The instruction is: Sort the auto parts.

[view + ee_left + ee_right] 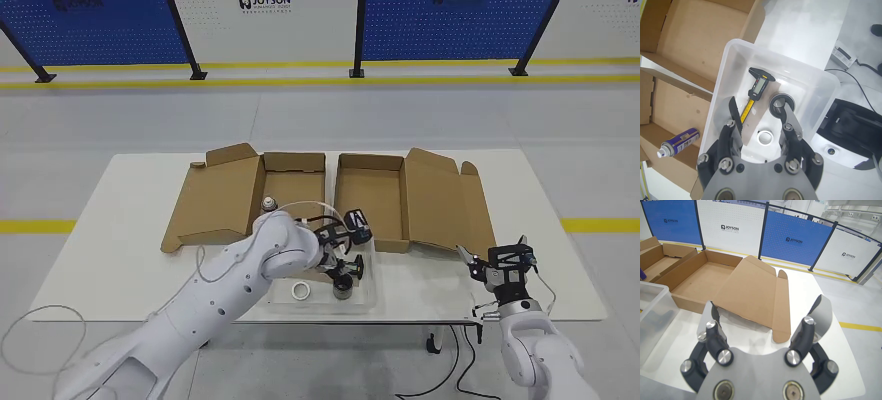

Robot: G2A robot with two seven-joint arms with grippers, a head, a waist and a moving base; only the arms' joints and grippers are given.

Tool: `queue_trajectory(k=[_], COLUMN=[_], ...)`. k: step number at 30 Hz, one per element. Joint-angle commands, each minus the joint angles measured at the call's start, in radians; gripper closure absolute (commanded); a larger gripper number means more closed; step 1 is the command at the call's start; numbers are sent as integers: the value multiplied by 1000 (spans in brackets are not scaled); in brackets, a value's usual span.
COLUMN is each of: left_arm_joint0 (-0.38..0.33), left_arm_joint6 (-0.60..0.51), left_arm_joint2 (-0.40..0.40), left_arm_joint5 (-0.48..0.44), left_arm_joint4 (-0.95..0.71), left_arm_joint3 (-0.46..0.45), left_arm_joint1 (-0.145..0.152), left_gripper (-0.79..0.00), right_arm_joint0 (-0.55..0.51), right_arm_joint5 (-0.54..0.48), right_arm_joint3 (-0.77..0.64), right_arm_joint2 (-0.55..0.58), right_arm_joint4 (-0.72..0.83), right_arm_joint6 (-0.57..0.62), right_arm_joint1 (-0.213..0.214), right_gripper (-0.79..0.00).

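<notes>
A clear plastic bin [829,106] [372,292] near the table's front edge holds a black digital caliper [758,87], a black bearing ring [791,103] [343,283] and a white ring [764,137] [301,291]. My left gripper [757,107] [345,265] hangs open above the bin. One of its fingertips [785,111] lies over the bearing's centre hole, the other beside the caliper's yellow scale. I cannot tell whether either touches. My right gripper [764,302] [505,265] is open with nothing in it, above the table's front right.
Two open cardboard boxes stand behind the bin. The left box [295,190] [677,106] holds a purple spray can [678,142] [268,204] standing upright. The right box [370,200] [702,279] has its lid flap [753,294] spread toward my right gripper. The table's front edge is close.
</notes>
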Motion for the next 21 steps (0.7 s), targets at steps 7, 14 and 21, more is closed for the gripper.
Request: queue_trajectory(k=[7,14,21], left_arm_joint0=[-40,-61,-73], left_arm_joint6=[-1,-11,-21], left_arm_joint2=[62,84,102], left_arm_joint5=[-15,-30,-46], left_arm_joint4=[-2,-11,-9], left_arm_joint3=[109,161,205], left_arm_joint1=[-35,-54,-69], left_gripper=[-403,-388,-385], right_arm_joint0=[0,0,0], right_arm_joint5=[0,0,0], right_arm_joint3=[0,0,0], right_arm_joint2=[0,0,0], right_arm_joint4=[0,0,0], right_arm_joint6=[0,0,0], right_arm_joint1=[0,0,0], right_gripper=[-785,-785,-785])
